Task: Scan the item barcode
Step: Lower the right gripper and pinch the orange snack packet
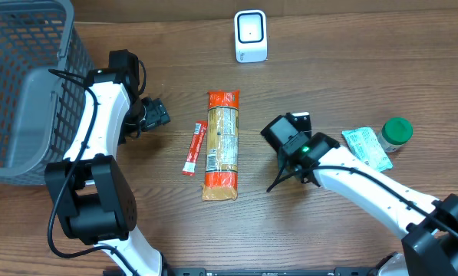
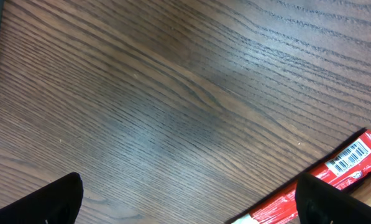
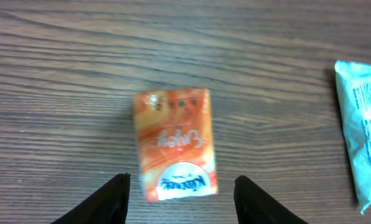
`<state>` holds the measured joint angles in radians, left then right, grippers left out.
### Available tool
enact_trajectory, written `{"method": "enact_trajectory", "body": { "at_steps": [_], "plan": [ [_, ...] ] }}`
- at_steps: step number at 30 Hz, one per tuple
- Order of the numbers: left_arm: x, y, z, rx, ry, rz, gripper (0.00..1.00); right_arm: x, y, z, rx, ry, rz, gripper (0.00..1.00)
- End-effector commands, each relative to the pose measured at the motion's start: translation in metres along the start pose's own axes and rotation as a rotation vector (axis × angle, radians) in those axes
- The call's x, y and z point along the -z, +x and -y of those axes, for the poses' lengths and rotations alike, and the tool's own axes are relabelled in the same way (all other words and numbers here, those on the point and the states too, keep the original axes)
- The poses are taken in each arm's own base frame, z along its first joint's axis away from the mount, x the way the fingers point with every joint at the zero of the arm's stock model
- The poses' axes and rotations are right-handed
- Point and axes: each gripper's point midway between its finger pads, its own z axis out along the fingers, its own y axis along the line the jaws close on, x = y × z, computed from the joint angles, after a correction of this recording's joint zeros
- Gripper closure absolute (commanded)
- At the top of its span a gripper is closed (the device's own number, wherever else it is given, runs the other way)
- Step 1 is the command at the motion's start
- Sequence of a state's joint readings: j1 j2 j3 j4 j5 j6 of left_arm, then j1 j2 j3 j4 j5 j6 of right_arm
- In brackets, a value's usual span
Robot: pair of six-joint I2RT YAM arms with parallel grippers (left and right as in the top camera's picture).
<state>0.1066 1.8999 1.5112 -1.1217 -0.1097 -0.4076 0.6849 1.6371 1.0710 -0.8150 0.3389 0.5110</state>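
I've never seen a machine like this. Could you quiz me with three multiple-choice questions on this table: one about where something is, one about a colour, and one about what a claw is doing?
1. Where is the grey basket?
A. on the robot's left side
B. on the robot's right side
C. dead centre

2. What colour is the lid of the jar?
A. red
B. green
C. white

3. How does the right claw stand at the small orange packet?
A. shut on it, lifting it
B. shut beside it
C. open, with a finger on either side and neither touching

Answers:
1 A: from above, the basket fills the left edge.
2 B: the lid looks plainly green from above.
3 C: the wrist view shows bare wood between each finger and the packet.
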Motion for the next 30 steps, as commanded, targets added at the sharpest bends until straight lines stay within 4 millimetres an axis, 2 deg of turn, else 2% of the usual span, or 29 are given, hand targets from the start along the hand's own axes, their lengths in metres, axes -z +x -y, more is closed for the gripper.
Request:
{"method": "enact_trajectory", "body": {
  "at_steps": [1,4,7,9,20,26,30],
  "plan": [
    [0.006,-0.002,0.000,-0.026,0.003,0.021,0.00,0.002,-0.010,0.004,0.003,-0.119,-0.055,0.46],
    [0.006,-0.002,0.000,-0.026,0.004,0.020,0.00,-0.002,-0.010,0.009,-0.016,-0.243,-0.123,0.46],
    [0.006,-0.002,0.000,-0.026,0.004,0.020,0.00,0.000,-0.011,0.010,-0.022,-0.417,-0.180,0.55],
    [0.006,-0.002,0.000,-0.026,0.003,0.021,0.00,0.001,-0.011,0.010,-0.003,-0.466,-0.186,0.55],
    [0.006,-0.002,0.000,-0.026,0.003,0.021,0.00,-0.023,0.000,0.010,0.001,-0.466,-0.154,0.57],
    [0.006,-0.002,0.000,-0.026,0.004,0.020,0.00,-0.034,-0.002,0.007,0.002,-0.478,-0.100,0.57],
    [0.006,-0.002,0.000,-0.026,0.003,0.021,0.00,-0.041,-0.001,0.017,-0.020,-0.415,-0.091,0.61]
  ]
}}
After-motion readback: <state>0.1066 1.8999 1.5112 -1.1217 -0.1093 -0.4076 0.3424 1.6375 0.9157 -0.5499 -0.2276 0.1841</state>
